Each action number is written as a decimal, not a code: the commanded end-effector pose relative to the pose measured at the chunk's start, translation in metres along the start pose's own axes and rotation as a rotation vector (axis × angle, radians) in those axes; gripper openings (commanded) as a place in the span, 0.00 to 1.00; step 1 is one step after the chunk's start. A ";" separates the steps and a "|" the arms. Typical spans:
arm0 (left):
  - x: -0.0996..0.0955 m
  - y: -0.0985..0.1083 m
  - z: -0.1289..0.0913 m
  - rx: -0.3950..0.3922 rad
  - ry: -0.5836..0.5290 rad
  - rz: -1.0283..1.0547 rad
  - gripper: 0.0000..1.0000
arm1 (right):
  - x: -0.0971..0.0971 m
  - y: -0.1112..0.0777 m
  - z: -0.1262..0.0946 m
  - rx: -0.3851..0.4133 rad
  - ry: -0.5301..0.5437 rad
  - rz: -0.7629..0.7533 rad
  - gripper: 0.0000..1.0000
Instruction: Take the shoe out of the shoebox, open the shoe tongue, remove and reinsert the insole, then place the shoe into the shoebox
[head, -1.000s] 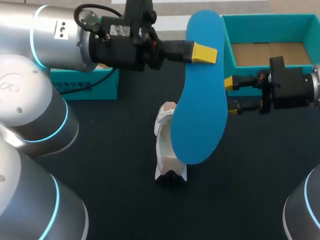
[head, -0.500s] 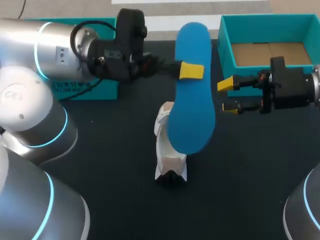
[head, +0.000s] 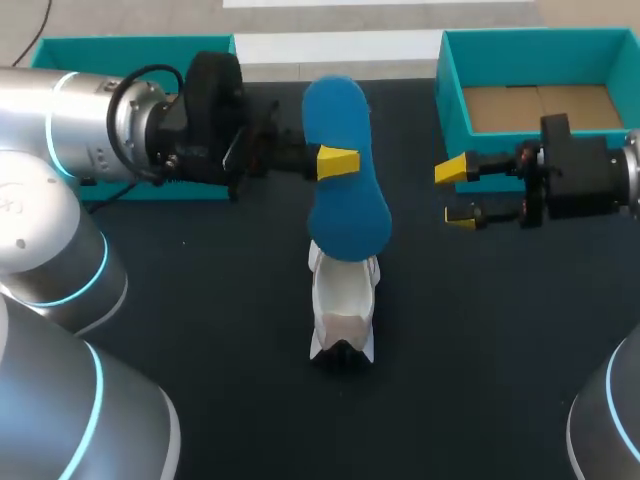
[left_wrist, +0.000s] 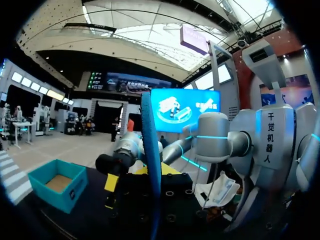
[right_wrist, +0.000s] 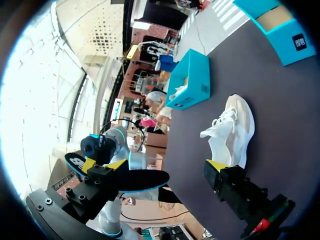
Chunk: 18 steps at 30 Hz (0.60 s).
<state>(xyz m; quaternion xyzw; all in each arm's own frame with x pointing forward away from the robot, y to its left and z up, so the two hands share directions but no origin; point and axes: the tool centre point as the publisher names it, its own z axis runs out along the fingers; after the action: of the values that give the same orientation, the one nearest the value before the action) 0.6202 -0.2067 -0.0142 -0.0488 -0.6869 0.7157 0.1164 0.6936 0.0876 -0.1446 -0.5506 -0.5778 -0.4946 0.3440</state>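
Insole (head: 345, 215) is matt blue foam, shoe (head: 343, 300) off-white cloth with smooth panels, shoebox (head: 452, 100) teal card with bare brown floor, table (head: 480, 350) matt black

Black table (head: 480, 380) spreads across the whole frame, dark top running from the lower edge right up to the far side. At upper left, a second teal box (head: 130, 48) sits on it, its far wall showing, partly covered.

Insole (head: 345, 215) solid blue; its other face looks dark in the right wrist view, possibly black. Shoe (head: 343, 300) white-cream. Shoebox (head: 450, 110) teal, brown cardboard floor. Worktop (head: 480, 340) black. Left gripper (head: 337, 161) and right gripper (head: 455, 192) tips yellow.
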 end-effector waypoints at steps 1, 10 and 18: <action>-0.003 0.000 0.002 0.072 -0.042 0.918 0.00 | 0.001 0.000 0.002 -0.001 -0.003 0.001 1.00; -0.005 0.003 -0.005 0.060 -0.143 0.919 0.00 | 0.001 0.000 0.002 -0.001 -0.003 0.001 1.00; -0.005 0.003 -0.005 0.060 -0.143 0.919 0.00 | 0.001 0.000 0.002 -0.001 -0.003 0.001 1.00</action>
<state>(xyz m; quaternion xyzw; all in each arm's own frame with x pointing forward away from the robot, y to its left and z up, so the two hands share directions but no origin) 0.6342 -0.2044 -0.0125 -0.2332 -0.6305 0.7294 -0.1267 0.6934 0.0877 -0.1442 -0.5510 -0.5779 -0.4943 0.3437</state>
